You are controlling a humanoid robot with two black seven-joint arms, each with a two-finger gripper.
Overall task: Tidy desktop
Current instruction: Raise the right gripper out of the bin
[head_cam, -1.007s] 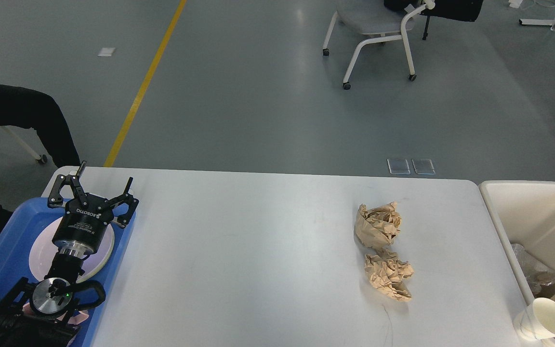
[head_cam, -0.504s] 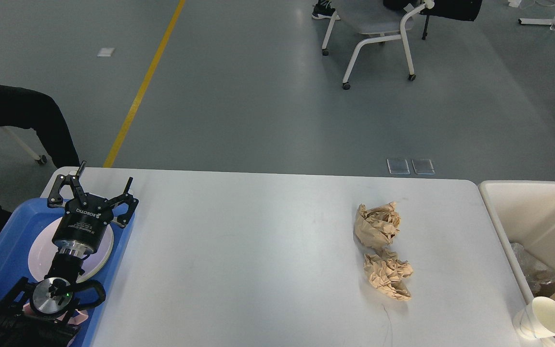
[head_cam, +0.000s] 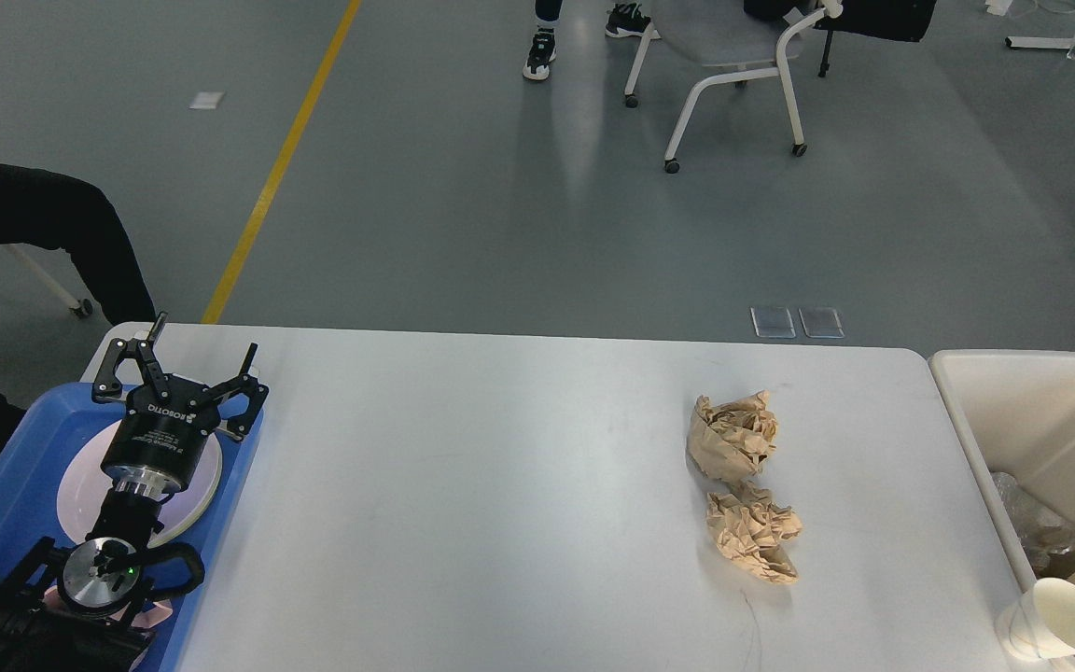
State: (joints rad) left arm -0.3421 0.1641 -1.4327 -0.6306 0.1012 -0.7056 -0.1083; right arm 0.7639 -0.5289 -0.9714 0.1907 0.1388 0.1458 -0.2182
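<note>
Where the desktop (head_cam: 500, 485) lies: two paper wads (head_cam: 732, 436), touching.

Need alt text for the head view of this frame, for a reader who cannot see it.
Two crumpled brown paper balls lie on the right part of a white desktop, near a beige bin at its right end and a white paper cup. At the left, the robot's left gripper hangs open above a white plate in a blue tray.
</note>
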